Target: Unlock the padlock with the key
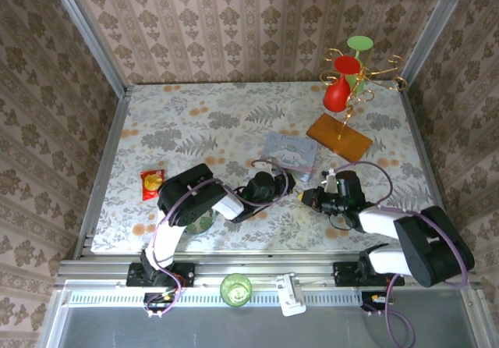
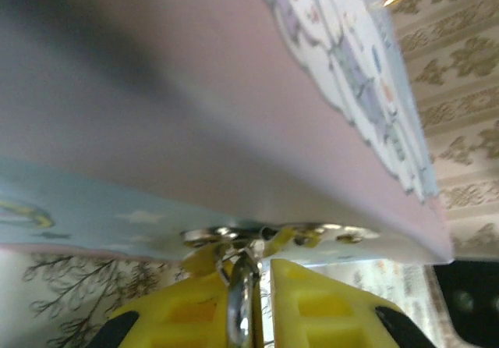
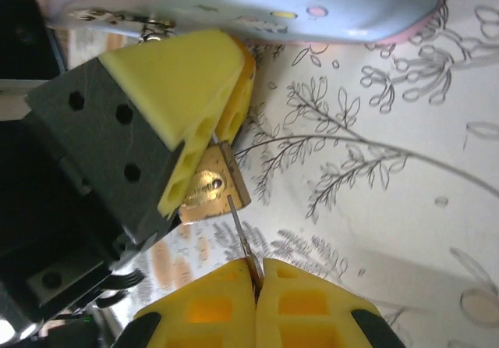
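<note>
Padlock between nearly closed left jaws, key between closed right jaws

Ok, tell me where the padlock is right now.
In the right wrist view the padlock sits left of centre, pinched by the left hand just below the pale blue tin, with the key tip at it.

blue tin centre | snack packet left | wooden board far right
</note>
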Motion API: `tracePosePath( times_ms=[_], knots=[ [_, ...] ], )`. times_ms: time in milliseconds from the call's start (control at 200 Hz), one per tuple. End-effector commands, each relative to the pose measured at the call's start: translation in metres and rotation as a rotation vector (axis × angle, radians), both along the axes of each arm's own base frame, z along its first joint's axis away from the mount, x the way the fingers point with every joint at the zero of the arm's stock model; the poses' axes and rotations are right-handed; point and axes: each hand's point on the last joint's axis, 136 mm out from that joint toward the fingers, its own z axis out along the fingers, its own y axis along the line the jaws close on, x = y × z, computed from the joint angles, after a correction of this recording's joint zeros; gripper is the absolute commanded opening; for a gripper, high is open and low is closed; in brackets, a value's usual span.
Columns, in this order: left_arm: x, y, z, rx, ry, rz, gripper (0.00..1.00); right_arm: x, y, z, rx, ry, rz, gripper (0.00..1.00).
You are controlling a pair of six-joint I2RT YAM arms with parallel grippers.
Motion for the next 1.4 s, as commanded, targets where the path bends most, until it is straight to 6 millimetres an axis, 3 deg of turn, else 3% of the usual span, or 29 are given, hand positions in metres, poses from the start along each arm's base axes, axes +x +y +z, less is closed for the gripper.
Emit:
tracePosePath(
  times_ms=[0, 195, 400, 635, 760, 970, 1165, 1395],
  knots=[
    [-0.014, 0.015, -0.046, -0.034, 0.235, 0.032, 0.0, -0.009, 0.003, 0.01, 0.1, 0.039, -0.014, 0.0],
    [0.001, 0.011, -0.017, -0.094, 0.18, 0.068, 0.0, -0.01, 0.001, 0.018, 0.135, 0.037, -0.038, 0.0],
    [0.01, 0.005, -0.007, -0.241, 0.217, 0.121, 0.0, 0.005, 0.006, 0.025, 0.243, 0.011, -0.072, 0.0],
    [0.025, 0.005, 0.015, -0.274, 0.143, 0.166, 0.0, 0.018, 0.014, 0.03, 0.357, -0.026, -0.068, 0.0],
    [0.031, 0.015, 0.015, -0.291, 0.131, 0.233, 0.0, 0.018, 0.016, 0.026, 0.373, -0.004, -0.063, 0.0],
    [0.038, 0.004, 0.026, -0.308, 0.116, 0.215, 0.0, 0.01, 0.015, 0.009, 0.35, 0.045, -0.061, 0.0],
    [0.039, -0.001, 0.026, -0.344, 0.124, 0.229, 0.0, 0.017, 0.015, 0.015, 0.361, 0.03, -0.073, 0.0],
    [0.042, 0.0, 0.041, -0.366, 0.091, 0.24, 0.0, 0.025, 0.014, 0.016, 0.376, 0.036, -0.092, 0.0]
  ],
)
